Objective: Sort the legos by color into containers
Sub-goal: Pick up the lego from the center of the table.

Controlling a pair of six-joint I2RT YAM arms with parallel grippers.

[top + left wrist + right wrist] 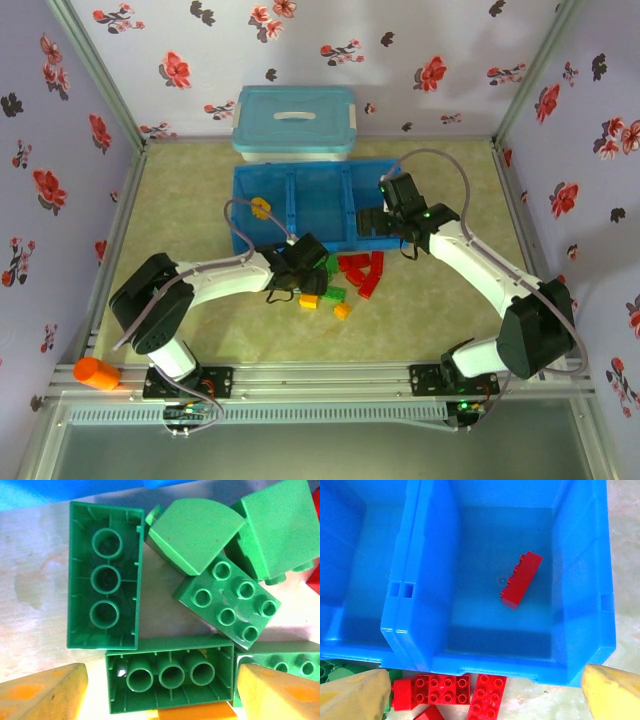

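Yellow fingertips (42,692) of left gripper (160,700) spread wide, grasping nothing; green legos (170,672) lie right under and between them; right gripper (482,697) likewise released, hovering over tray's right compartment (580,580); one red brick (521,579) inside, ahead of it; more red legos (437,689) outside, just beneath it.

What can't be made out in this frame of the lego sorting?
- Top external: the left gripper covers part of the green legos, so their count is hidden.
- Top external: the right gripper hides the right end of the tray.
- Left wrist: a red lego is cut off by the right edge.
- Right wrist: green legos are cut off at the bottom-left corner, partly behind a gripper finger.
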